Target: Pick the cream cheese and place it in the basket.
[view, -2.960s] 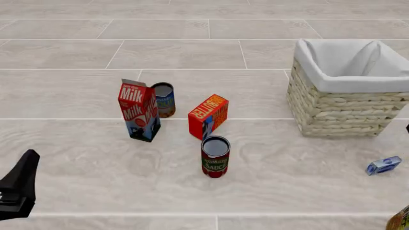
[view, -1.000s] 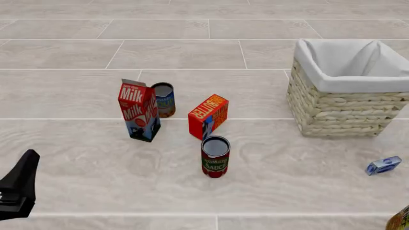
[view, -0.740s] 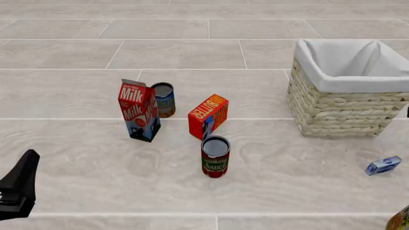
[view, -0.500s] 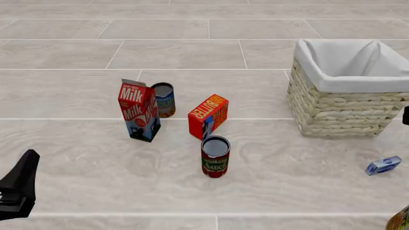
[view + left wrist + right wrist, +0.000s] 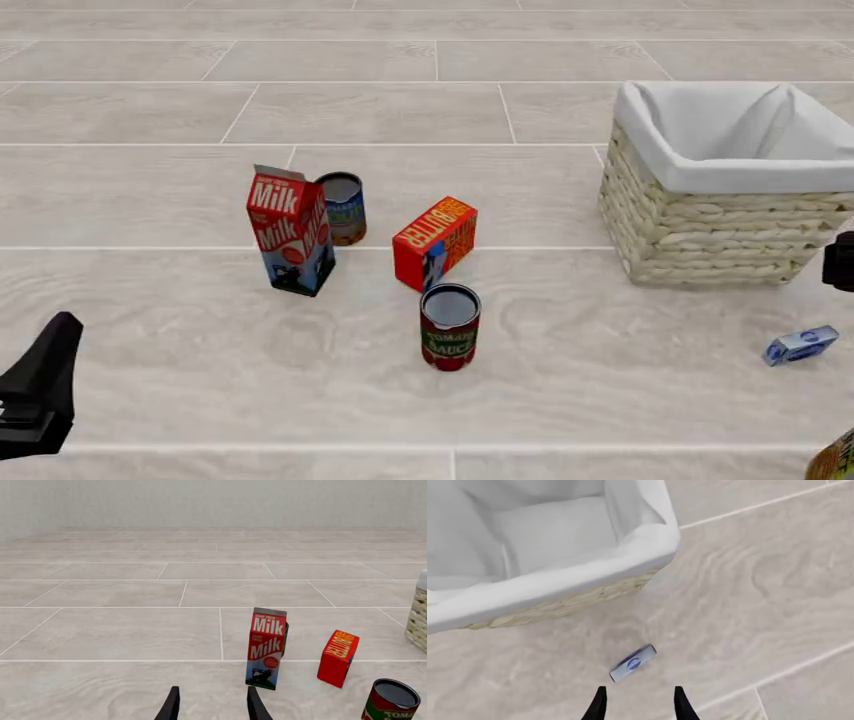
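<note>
The cream cheese (image 5: 801,345) lies flat on the desk (image 5: 200,360) at the right edge of the front view, nearer the camera than the basket (image 5: 707,235) and apart from it. In the right wrist view the same small blue and white box (image 5: 632,663) sits just ahead of the right gripper (image 5: 637,705), whose jaws are spread apart with nothing between them; the basket's white-lined rim (image 5: 560,587) fills the area beyond it. In the front view, only a dark sliver of the right arm (image 5: 841,262) shows at the right border beside the basket.

The left gripper (image 5: 211,705) hangs low over the desk with its jaws parted and bare. Ahead of it stand a milk carton (image 5: 265,648), an orange-red butter box (image 5: 337,658) and a tomato sauce can (image 5: 391,701). In the front view a second can (image 5: 343,208) stands just behind the milk carton (image 5: 290,231), possibly touching it, and the butter box (image 5: 435,243) stands tilted just beyond the tomato sauce can (image 5: 450,327).
</note>
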`<state>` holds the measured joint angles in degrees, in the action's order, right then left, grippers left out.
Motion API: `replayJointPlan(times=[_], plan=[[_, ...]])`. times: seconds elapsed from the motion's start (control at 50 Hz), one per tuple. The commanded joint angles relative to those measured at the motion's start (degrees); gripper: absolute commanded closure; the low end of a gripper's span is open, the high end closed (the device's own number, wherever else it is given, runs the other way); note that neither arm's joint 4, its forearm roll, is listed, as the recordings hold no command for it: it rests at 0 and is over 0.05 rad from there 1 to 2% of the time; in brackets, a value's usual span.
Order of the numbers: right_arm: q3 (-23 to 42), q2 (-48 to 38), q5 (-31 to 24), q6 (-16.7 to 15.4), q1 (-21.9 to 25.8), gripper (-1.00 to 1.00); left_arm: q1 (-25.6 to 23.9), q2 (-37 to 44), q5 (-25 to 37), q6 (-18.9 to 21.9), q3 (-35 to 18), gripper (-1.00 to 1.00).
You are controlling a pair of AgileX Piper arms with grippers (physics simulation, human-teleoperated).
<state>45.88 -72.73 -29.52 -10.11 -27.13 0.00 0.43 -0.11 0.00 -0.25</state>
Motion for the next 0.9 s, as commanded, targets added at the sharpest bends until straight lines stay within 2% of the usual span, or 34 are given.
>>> replayJointPlan(times=[0.02,0.2,0.42,0.46,0.58,0.6,0.7,0.72,0.76,0.78,0.8,0.84,0.9], plan=[[1.0,-2.9,0.7,0.6,-0.5,-1.00,0.0,0.0,0.0,0.0,0.0,-1.00],[0.3,-6.5,3.7,0.2,-1.6,-1.00,0.0,0.0,0.0,0.0,0.0,-1.00],[-1.0,-9.8,7.0,1.4,-2.0,-1.00,0.0,0.0,0.0,0.0,0.0,-1.00],[-1.7,-9.6,7.4,3.0,-1.2,-1.00,0.0,0.0,0.0,0.0,0.0,-1.00],[-2.9,-10.3,9.0,3.7,-1.4,-1.00,0.0,0.0,0.0,0.0,0.0,-1.00],[-3.7,-10.2,9.5,5.3,-0.8,-1.00,0.0,0.0,0.0,0.0,0.0,-1.00],[-4.7,-10.1,10.5,7.2,-0.7,-1.00,0.0,0.0,0.0,0.0,0.0,-1.00],[-5.5,-9.5,10.8,9.5,-0.3,-1.00,0.0,0.0,0.0,0.0,0.0,-1.00],[-6.0,-9.4,11.1,8.9,-0.5,-1.00,0.0,0.0,0.0,0.0,0.0,-1.00],[-6.2,-9.2,11.2,9.9,-0.5,-1.00,0.0,0.0,0.0,0.0,0.0,-1.00],[-7.4,-7.9,11.6,12.5,0.9,-1.00,0.0,0.0,0.0,0.0,0.0,-1.00],[-7.3,-8.6,11.9,11.6,0.1,-1.00,0.0,0.0,0.0,0.0,0.0,-1.00],[-7.6,-8.9,12.7,12.7,0.0,-1.00,0.0,0.0,0.0,0.0,0.0,-1.00]])
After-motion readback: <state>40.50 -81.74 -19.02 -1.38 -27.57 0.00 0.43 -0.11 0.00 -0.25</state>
